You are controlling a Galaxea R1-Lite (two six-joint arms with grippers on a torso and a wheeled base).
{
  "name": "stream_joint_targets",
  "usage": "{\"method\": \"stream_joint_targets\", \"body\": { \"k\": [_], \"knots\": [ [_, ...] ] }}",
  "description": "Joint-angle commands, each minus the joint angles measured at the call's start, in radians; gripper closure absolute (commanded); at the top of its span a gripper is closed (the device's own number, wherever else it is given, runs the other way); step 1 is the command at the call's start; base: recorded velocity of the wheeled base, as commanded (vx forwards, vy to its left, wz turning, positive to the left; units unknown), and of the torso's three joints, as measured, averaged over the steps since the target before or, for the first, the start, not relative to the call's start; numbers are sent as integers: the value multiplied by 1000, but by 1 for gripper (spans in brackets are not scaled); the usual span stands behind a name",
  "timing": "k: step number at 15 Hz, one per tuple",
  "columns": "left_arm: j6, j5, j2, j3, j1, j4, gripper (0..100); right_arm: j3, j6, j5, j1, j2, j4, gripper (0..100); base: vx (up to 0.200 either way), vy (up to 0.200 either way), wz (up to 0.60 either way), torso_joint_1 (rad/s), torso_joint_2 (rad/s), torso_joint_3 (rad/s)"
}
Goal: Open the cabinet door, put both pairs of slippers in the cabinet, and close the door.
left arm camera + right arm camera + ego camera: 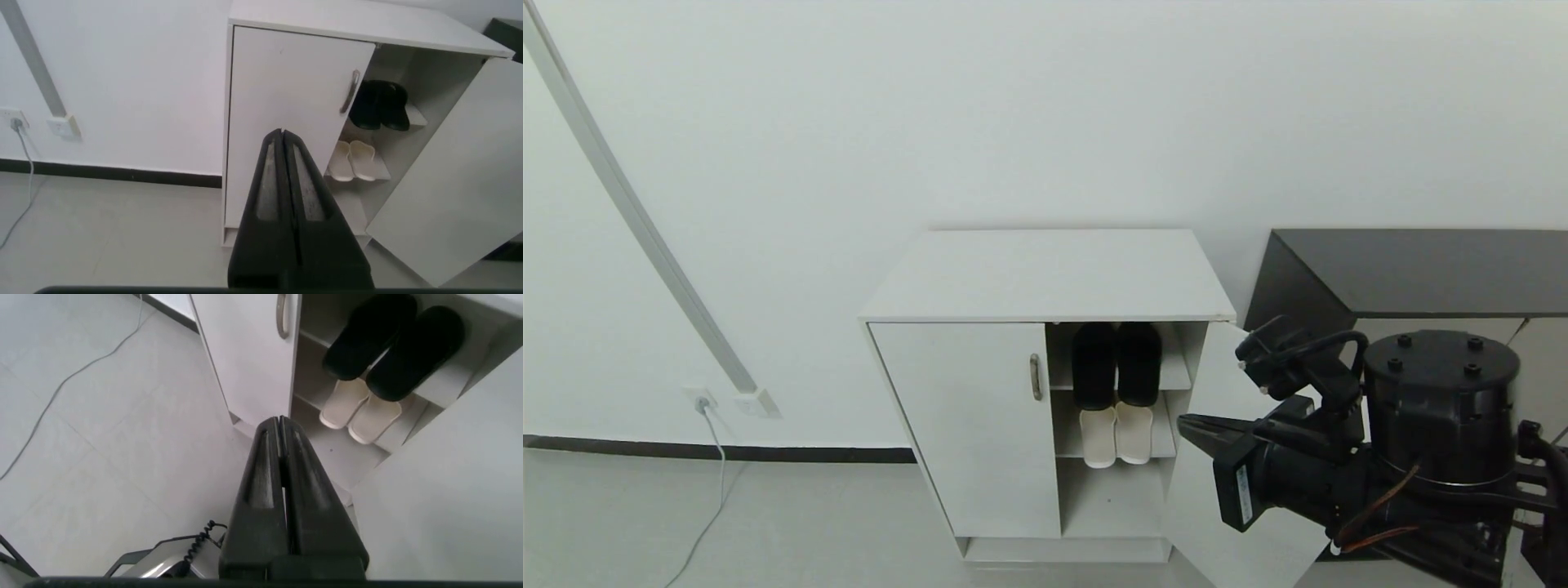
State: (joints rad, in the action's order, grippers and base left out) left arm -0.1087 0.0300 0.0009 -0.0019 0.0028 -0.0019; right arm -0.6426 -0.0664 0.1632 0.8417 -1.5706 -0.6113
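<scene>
A white wooden two-door cabinet [1045,273] stands against the wall on the pale tiled floor [768,523]. Its left door [964,425], which carries a slim metal handle [1036,376], is shut. Its right door [1209,506] is swung wide open. Inside, a pair of black slippers [1116,363] lies on the upper shelf, and a pair of cream-white slippers [1116,433] lies on the shelf just below it.

The right pincer [1186,422] is pressed closed on nothing, in front of the open door's inner face. I cannot tell whether it touches the door. The left pincer [282,135] is also closed and empty, pointing at the cabinet from well apart.
</scene>
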Motion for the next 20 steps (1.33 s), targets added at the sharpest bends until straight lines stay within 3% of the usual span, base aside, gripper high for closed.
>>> {"method": "stream_joint_targets", "body": {
  "k": [1,7,14,20],
  "knots": [
    [0,1,-1,0,0,0,100,4,0,-1,0,-2,1,100,0,0,0,110,-266,-149],
    [0,2,1,0,0,0,100,6,-1,-1,0,-3,1,100,0,0,0,7,-14,-10],
    [0,2,1,0,0,0,100,11,-1,-1,-1,-11,1,100,0,0,-600,5,2,2],
    [0,2,1,0,0,0,100,23,2,10,-9,-22,-39,100,0,0,0,0,0,0]
  ]
}}
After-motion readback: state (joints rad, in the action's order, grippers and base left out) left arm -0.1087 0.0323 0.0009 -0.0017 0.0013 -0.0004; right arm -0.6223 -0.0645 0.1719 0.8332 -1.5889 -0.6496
